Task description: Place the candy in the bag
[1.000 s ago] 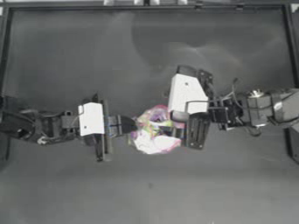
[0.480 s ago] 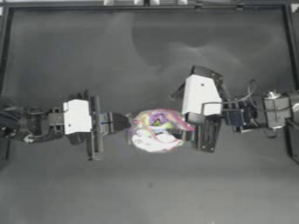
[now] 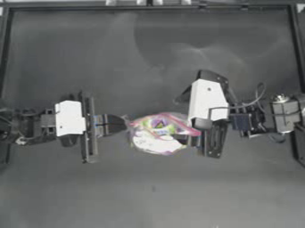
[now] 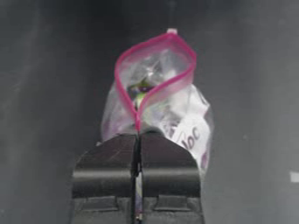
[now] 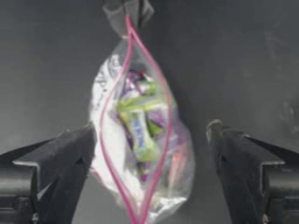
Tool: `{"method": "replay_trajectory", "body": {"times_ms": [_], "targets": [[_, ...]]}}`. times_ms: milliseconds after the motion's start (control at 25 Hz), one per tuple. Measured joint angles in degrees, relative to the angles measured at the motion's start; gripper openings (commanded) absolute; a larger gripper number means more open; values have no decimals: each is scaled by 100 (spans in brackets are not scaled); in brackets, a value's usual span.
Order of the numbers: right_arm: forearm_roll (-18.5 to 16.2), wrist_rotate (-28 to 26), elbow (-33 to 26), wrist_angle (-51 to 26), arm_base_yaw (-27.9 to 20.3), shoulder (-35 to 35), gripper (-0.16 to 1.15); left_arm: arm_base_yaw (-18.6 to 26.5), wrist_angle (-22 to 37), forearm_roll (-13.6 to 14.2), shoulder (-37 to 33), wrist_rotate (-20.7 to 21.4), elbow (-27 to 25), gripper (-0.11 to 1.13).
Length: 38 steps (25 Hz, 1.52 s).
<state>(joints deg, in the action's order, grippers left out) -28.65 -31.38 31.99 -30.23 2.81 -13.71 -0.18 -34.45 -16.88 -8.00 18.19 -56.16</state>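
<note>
The clear bag (image 3: 156, 136) with a pink seal strip sits mid-table, mouth spread open. My left gripper (image 3: 124, 125) is shut on the left end of the seal (image 4: 138, 124). In the right wrist view that gripper (image 5: 126, 15) pinches the bag's far end. A yellow-green wrapped candy (image 5: 139, 122) lies inside the bag (image 5: 140, 144) among pink and purple sweets. My right gripper (image 3: 193, 137) is just right of the bag, open and holding nothing. Its fingers (image 5: 64, 153) stand wide on either side of the bag's near end.
The dark table (image 3: 149, 53) stretches around the bag, bounded by a raised frame (image 3: 149, 6) at the far edge. Cables and the right arm's wrist (image 3: 280, 113) occupy the right side.
My left arm has slid left while still pinching the seal. The right gripper has drawn back to the right, off the bag. The bag stays in about the same place.
</note>
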Motion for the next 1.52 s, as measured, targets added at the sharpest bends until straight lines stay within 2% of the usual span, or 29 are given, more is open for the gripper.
{"method": "replay_trajectory", "body": {"times_ms": [920, 1080, 1160, 1240, 1280, 1400, 1440, 1480, 1520], "targets": [[44, -70, 167, -88, 9, -202, 101, -9, -9, 0, -272, 0, -378, 10], [44, -79, 176, -62, 9, -193, 101, -9, 0, 0, -272, 0, -369, 14], [44, -79, 176, -53, 18, -193, 101, -9, -9, 0, -272, 0, -369, 22], [44, -79, 176, -44, 18, -193, 101, -9, 0, 9, -255, 9, -369, 38], [35, -79, 176, -44, 18, -193, 101, -9, -9, 9, -229, 9, -360, 49], [26, -79, 185, -35, 18, -193, 101, -9, 0, 18, -141, 0, -316, 95], [26, -79, 185, -35, 18, -193, 101, -18, 0, 18, -114, 0, -308, 105], [26, -79, 193, -35, 18, -193, 101, -9, -9, 9, -88, -9, -281, 110], [18, -79, 193, -35, 18, -193, 101, -18, 0, 9, -53, -9, -264, 107]]}}
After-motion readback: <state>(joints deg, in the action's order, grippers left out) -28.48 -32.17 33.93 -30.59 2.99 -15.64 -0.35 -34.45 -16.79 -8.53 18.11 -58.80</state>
